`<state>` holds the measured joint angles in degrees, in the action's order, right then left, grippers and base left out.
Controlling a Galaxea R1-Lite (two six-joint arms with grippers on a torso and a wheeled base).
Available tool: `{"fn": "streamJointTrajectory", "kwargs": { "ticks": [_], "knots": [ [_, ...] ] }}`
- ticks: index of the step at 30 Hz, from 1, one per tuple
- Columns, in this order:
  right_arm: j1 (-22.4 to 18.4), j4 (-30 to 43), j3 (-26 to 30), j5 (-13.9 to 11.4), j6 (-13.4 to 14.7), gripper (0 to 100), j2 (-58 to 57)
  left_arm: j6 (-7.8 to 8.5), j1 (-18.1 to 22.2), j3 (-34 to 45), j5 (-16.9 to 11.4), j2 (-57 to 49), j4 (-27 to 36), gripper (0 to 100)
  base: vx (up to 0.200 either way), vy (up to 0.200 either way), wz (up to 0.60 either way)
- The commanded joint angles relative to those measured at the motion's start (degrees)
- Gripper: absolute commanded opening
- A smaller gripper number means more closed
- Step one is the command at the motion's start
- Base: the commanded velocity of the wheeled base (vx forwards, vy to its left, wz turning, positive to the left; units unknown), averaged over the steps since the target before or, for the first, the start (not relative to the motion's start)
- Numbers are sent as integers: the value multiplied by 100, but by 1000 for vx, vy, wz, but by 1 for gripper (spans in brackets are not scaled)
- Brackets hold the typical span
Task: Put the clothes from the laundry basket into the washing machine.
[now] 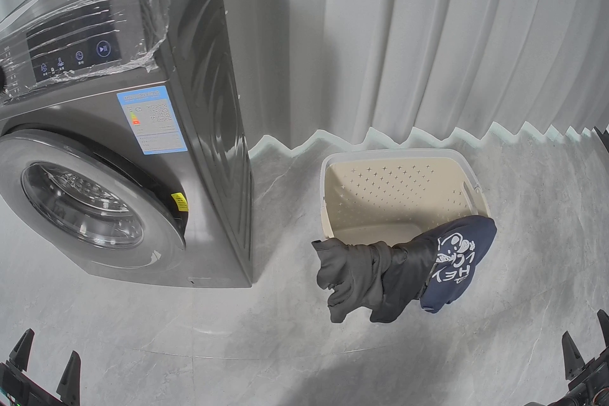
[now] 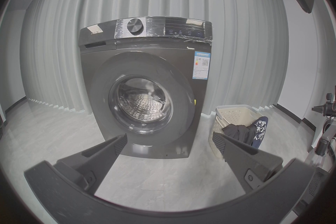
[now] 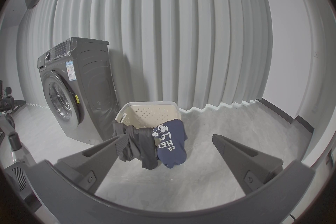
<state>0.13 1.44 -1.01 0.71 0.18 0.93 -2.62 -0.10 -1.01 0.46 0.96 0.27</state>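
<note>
— Pale stone-patterned floor (image 1: 317, 350) runs back to a white pleated curtain (image 1: 412, 33), and your two targets stand in front of it: the washing machine (image 1: 127, 128) on the robot's left, the laundry basket (image 1: 393, 185) just beside it on the right.

— Where are the clothes?

— Both hang over the basket's near rim. You have a dark grey garment (image 1: 361, 280) on the machine's side and a navy printed shirt (image 1: 460, 261) touching it on the other.

— And my grippers?

— The left gripper (image 2: 168, 140) faces the machine with its fingers spread wide and nothing in them. The right gripper (image 3: 169, 139) looks at the basket, just as wide and just as empty. Both sit low and well apart from the clothes.

— So which step is this?

— The very start, I'd say: nothing is loaded, and the round door (image 1: 82, 204) looks shut. You'll probably need your left arm to open it first, then bring your right arm down onto the bunched grey cloth at the rim.
</note>
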Motion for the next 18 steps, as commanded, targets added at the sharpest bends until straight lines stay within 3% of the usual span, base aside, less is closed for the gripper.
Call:
{"fn": "streamJointTrajectory", "kwargs": {
  "ticks": [1,16,18],
  "knots": [
    [4,-3,40,0,-1,100,-40,-2,1,92,-2,-61,0,100,0,200,0],
    [4,-3,40,0,-1,100,-40,-2,1,92,6,-61,0,100,0,200,0],
    [4,-3,40,0,-1,100,-40,-2,1,92,6,-61,0,100,0,0,0]
  ]
}}
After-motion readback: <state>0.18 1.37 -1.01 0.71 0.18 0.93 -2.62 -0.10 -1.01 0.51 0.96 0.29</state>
